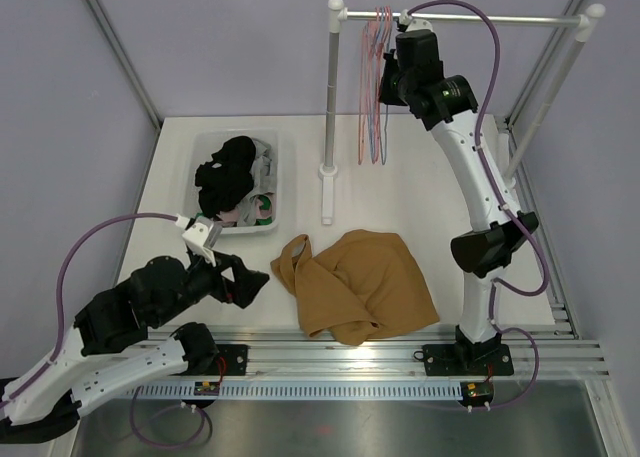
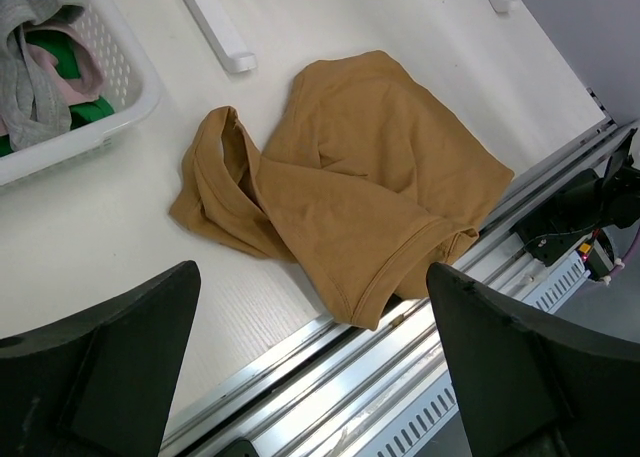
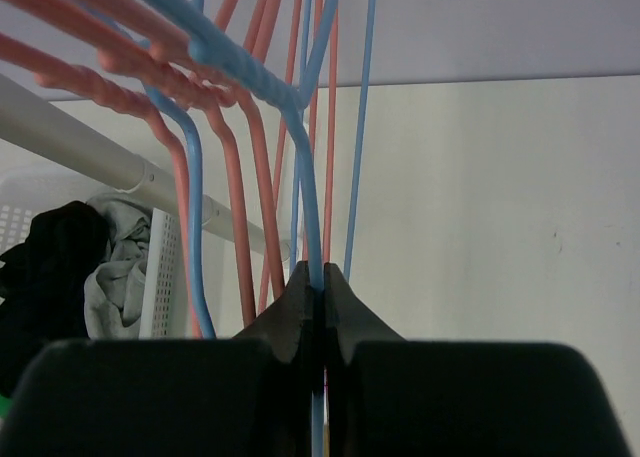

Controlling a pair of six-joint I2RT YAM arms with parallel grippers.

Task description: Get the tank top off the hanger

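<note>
Right gripper: I am seeing its fingers pressed together on the wire of a blue hanger, no gap showing between them in the right wrist view. That hanger is hanging in a bunch of pink and blue hangers on the rail of the rack along the far edge of the table. All of them are looking bare.

Tank top: tan, lying crumpled on the table at the middle of the near edge, apart from every hanger. Its lower hem is reaching the metal rail at that edge.

Left gripper: hovering near the near-left corner, jaws spread wide and holding nothing, just beside the tank top's left side without touching it.

White basket: sitting toward the far-left corner, holding dark and grey clothes.
</note>
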